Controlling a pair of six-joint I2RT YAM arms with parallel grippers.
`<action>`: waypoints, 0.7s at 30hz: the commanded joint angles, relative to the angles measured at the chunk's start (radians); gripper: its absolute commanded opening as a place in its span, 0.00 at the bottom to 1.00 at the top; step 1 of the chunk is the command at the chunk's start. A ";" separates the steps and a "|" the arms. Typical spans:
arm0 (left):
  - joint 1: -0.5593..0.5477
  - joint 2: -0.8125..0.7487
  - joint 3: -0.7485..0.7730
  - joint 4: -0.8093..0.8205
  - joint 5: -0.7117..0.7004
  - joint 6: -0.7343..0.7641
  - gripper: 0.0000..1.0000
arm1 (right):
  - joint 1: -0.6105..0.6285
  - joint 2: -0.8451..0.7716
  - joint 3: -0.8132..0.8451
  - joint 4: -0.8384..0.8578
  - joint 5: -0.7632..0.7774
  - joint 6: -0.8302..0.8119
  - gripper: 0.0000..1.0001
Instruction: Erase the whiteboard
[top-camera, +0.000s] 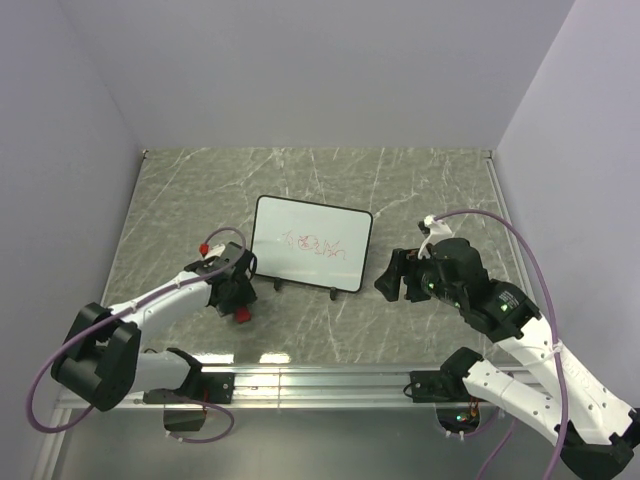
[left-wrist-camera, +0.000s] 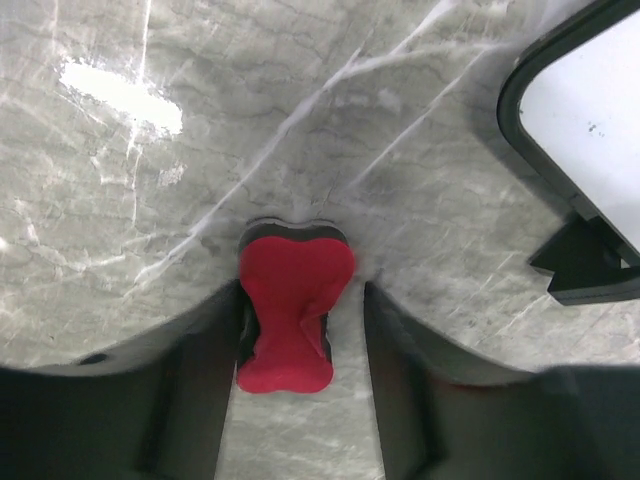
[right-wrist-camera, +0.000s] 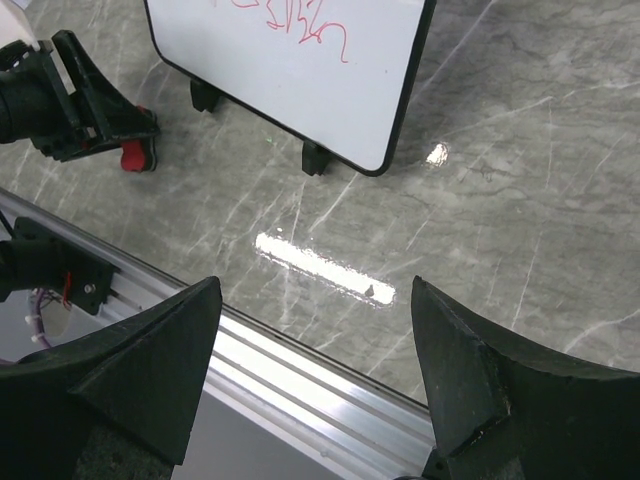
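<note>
Left tool (top-camera: 238, 300): You have it low over the tabletop (top-camera: 190, 190), at the left near corner of the board. It is partly open and holds nothing yet.
Eraser (left-wrist-camera: 292, 310): The small red eraser lies flat on the tabletop between the two fingers (left-wrist-camera: 195, 390). One finger is at its edge. The other shows a clear strip of marble between it and the eraser, so you have it lined up but not gripped.
Whiteboard (top-camera: 305, 268): It sits at the middle of the tabletop between your two arms, raised on its small black feet. Its left near corner is just beside the left tool.
Scribble (top-camera: 313, 243): The red marks run across the middle of the white face and look whole. No wiped patch or smear shows in the overhead or right wrist view.
Right tool (right-wrist-camera: 315, 300): It is spread wide and empty, off the board's right edge and apart from it. It looks back across the near tabletop.
Done so far: By my reading, only the approach to the eraser is done.
Left to do: You need to close on the eraser, lift it, carry it over the board and rub out every red stroke. All of the erasing itself remains.
Watch for: The board stands on feet and nothing is holding it, so it may shift when you wipe. The free right tool could brace it.
</note>
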 joint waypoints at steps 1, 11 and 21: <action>0.003 0.015 -0.013 0.040 0.019 0.018 0.51 | -0.012 -0.001 0.029 0.025 -0.005 -0.020 0.83; 0.003 0.039 0.009 0.029 0.048 0.035 0.00 | -0.051 0.028 0.027 0.066 -0.024 -0.022 0.83; -0.023 -0.061 0.225 -0.111 0.011 0.087 0.00 | -0.230 0.233 0.115 0.225 -0.135 0.017 0.83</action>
